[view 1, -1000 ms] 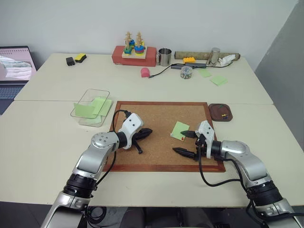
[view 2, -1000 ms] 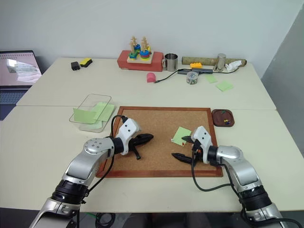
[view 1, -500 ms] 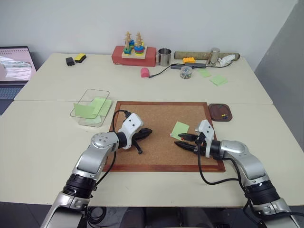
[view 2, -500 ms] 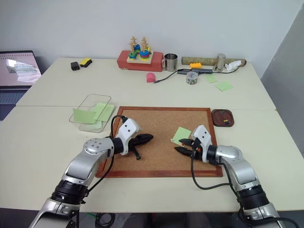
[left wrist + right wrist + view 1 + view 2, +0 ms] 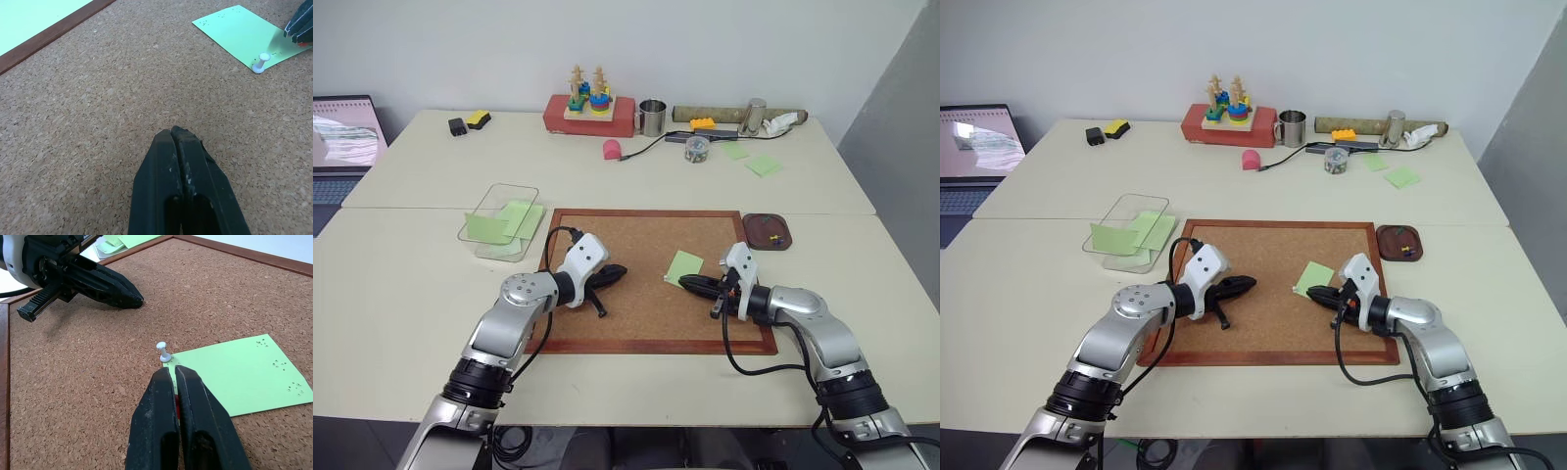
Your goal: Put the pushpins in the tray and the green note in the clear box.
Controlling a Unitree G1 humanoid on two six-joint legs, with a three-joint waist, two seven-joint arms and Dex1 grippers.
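Cork board [image 5: 636, 264]: lay at table centre.
Green note [image 5: 239, 377]: lay flat on the board's right half, white pushpin [image 5: 163, 351] standing at its near-left corner.
Right gripper [image 5: 175, 377]: fingers pressed together at the note's edge; a sliver of red showed between them, seemingly a pushpin.
Left gripper [image 5: 174, 134]: fingers fully together, empty, tip on bare cork.
Tray [image 5: 769, 232]: at 2 o'clock off the board, holding small pins.
Clear box [image 5: 501, 221]: at 10 o'clock, green notes inside.

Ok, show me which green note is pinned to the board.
The green note by the right hand, which is shut on a red pushpin: a white pushpin stands in its corner. The others lie loose in the clear box or far back.
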